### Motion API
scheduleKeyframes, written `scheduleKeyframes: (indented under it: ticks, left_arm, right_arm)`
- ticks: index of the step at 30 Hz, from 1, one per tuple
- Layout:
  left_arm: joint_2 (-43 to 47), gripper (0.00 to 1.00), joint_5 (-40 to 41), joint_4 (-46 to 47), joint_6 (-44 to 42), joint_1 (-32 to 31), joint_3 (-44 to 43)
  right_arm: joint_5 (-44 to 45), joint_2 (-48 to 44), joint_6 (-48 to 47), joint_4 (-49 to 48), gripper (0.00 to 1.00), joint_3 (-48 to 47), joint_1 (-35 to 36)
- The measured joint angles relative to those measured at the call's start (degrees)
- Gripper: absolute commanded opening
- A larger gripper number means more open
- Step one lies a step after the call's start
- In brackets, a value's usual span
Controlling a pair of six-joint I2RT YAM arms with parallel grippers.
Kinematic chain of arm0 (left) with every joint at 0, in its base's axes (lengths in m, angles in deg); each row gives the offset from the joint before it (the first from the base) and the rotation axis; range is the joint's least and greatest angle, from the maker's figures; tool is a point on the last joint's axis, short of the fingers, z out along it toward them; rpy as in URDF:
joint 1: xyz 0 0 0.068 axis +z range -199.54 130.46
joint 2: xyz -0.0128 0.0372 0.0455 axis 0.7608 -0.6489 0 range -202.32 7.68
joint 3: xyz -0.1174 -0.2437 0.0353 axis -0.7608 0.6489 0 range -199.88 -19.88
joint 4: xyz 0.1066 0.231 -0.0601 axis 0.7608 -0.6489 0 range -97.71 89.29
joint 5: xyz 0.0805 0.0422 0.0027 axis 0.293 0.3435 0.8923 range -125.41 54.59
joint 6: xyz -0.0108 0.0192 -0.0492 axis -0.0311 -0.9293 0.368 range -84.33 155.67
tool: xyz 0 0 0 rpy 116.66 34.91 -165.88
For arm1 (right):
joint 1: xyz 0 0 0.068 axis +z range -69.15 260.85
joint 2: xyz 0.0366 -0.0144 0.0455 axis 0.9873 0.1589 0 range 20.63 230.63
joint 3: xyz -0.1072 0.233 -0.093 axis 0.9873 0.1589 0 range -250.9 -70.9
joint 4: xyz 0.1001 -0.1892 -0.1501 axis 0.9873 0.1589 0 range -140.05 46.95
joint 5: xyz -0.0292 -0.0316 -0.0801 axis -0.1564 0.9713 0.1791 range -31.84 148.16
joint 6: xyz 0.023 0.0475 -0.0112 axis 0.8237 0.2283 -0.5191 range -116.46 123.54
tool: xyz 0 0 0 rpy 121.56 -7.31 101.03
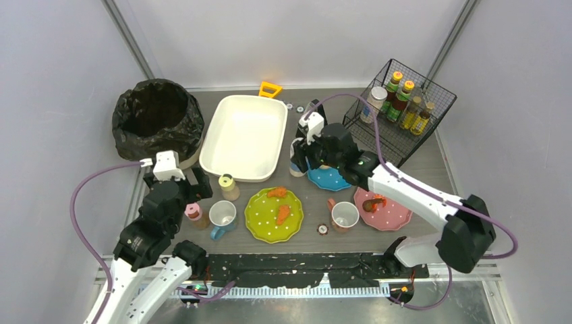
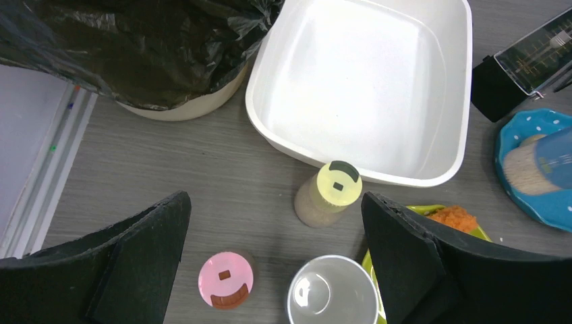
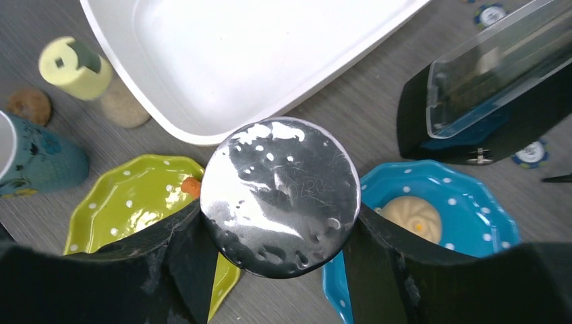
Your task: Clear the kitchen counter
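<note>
The right jaws grip a silver-lidded jar (image 3: 280, 196) beside the white tub (image 1: 244, 136) toward the far edge of the surface (image 2: 202, 169), which is crowded along its near edge. If the pinch is loose, the jar could drop onto the blue plate (image 3: 472, 223). The left jaws gape wide above the yellow-capped shaker (image 2: 328, 196). No label reads; marks on the lid are too faint.
</note>
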Motion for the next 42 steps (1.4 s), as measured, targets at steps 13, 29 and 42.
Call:
scheduleKeyframes:
  ticks: [13,29,42]
  left_arm:
    - [0.2,1.00,1.3,5.1,-6.1,0.0,5.4]
    - [3.2,1.00,1.1,6.1,-7.6,0.0,6.8]
    - [3.4,1.00,0.9,6.2,-7.8,1.1,7.1]
  right_arm:
    - [11.6,-10.6,1.3,10.6,0.28,-11.1,-17.1]
    - [17.4,0.3,7.9,6.3,0.25,-14.7,-42.7]
    - [15.3,8.2,8.4,3.4,0.23,-19.6,-46.0]
